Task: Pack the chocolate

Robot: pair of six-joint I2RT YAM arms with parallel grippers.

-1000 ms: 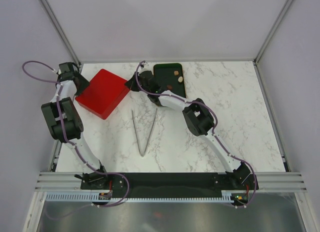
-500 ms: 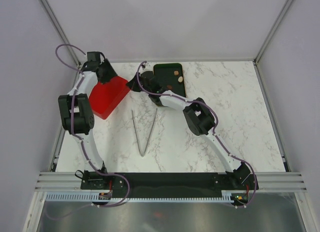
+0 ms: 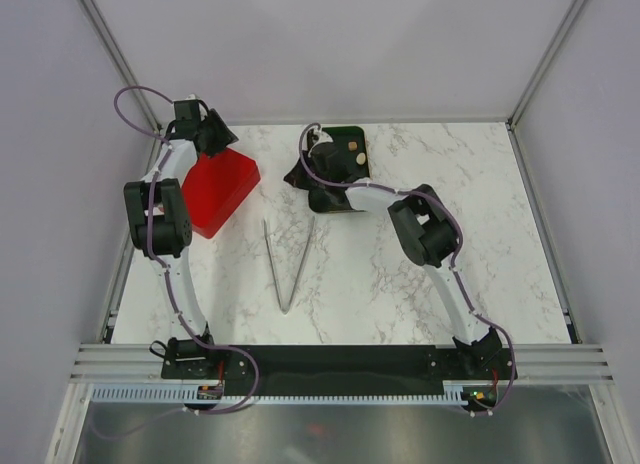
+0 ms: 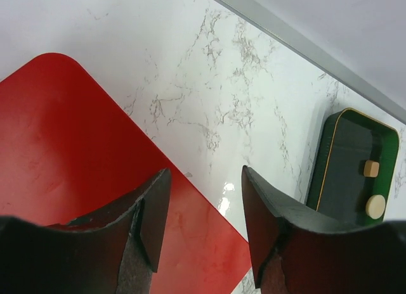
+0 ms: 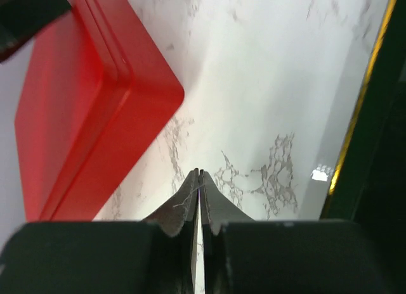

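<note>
Two pieces of chocolate lie in the dark green tray [image 3: 345,136]: a tan block [image 3: 352,144] and a cream round one [image 3: 360,158]. The left wrist view shows the same tan block [image 4: 372,168] and round piece [image 4: 375,206] in that tray [image 4: 336,173]. My left gripper [image 3: 213,139] hangs open over the far corner of the red box [image 3: 218,189], its jaws [image 4: 203,224] straddling the red box's [image 4: 63,135] edge with nothing between them. My right gripper [image 3: 293,177] is shut and empty, just left of the tray, its tip [image 5: 199,175] over bare marble between the red box [image 5: 82,97] and the tray's rim [image 5: 365,116].
Long metal tongs [image 3: 285,259] lie spread in a V on the marble table [image 3: 470,234], in front of the box and tray. Grey walls and a metal frame close in the table's back and sides.
My left arm swung from the table's left edge to the red box's far corner, and the box stayed where it was. My right gripper shifted right, closer to the tray. The left jaws narrowed a little.
</note>
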